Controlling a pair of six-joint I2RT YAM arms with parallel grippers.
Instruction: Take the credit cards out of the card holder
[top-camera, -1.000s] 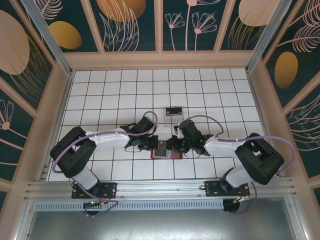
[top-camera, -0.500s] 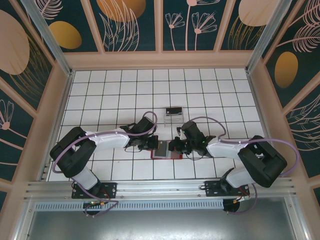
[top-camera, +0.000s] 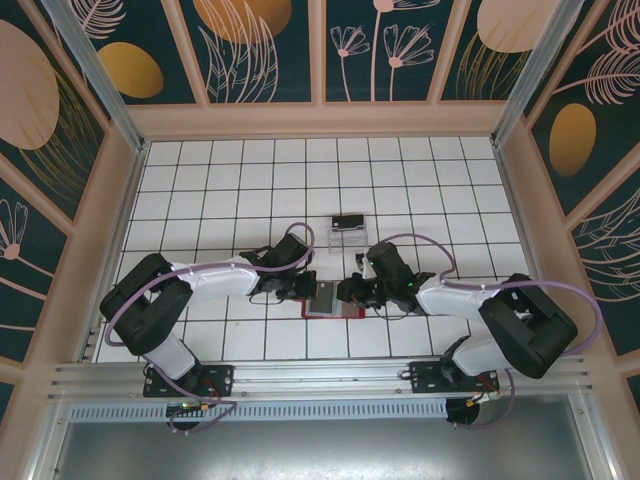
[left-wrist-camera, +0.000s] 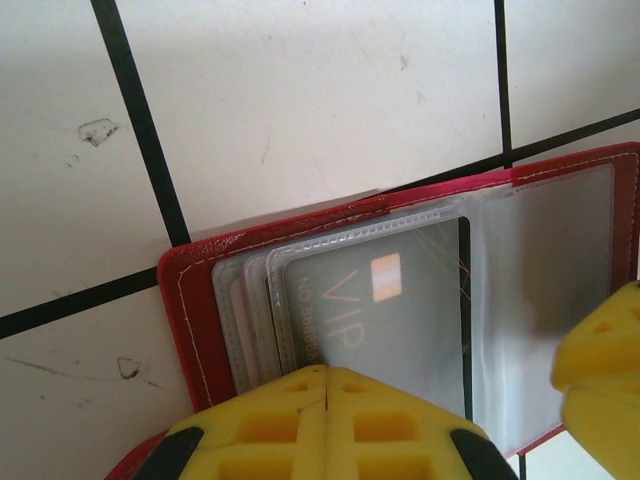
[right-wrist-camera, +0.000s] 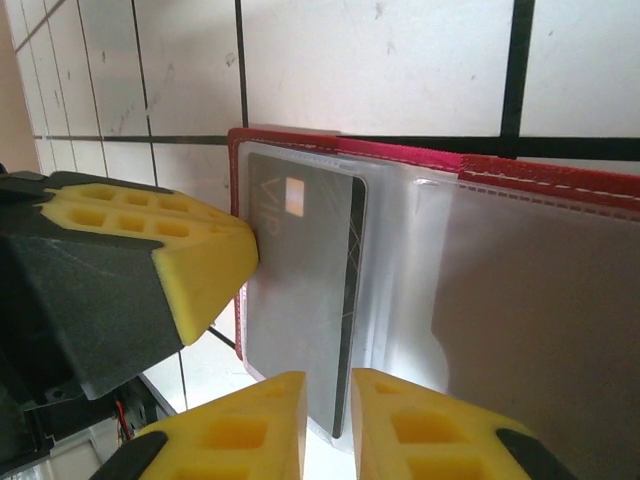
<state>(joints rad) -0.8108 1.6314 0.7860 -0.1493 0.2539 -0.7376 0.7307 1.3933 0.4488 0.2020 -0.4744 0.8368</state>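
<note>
**A:** How many card holders are there, and where?

**B:** One. The red card holder (left-wrist-camera: 183, 330) lies open and flat on the white tiled surface (top-camera: 200, 180), between the two pincers.

**A:** And cards?

**B:** I can count one for certain: a dark grey card (left-wrist-camera: 390, 320) marked "VIP", with a small pale square on it. It sits inside the front clear sleeve. Three sleeve edges (left-wrist-camera: 250, 330) are staggered on that side, and one more sleeve is spread on the other half. Whether the sleeves behind hold cards, I cannot tell.

**A:** The left pincer?

**B:** The left pincer (left-wrist-camera: 325, 385) has its two yellow pads closed together with the holder's edge between them. Its tip is at the holder's edge, beside the card.

**A:** The right one?

**B:** The right pincer (right-wrist-camera: 328, 400) has its pads parted by a narrow gap, and the card's end shows in that gap. I cannot tell whether the pads touch it.

**A:** Anything else?

**B:** One clear box (top-camera: 347, 238) sits just beyond the holder, with a dark rectangle (top-camera: 348, 219) at its far end, too small to identify.
</note>
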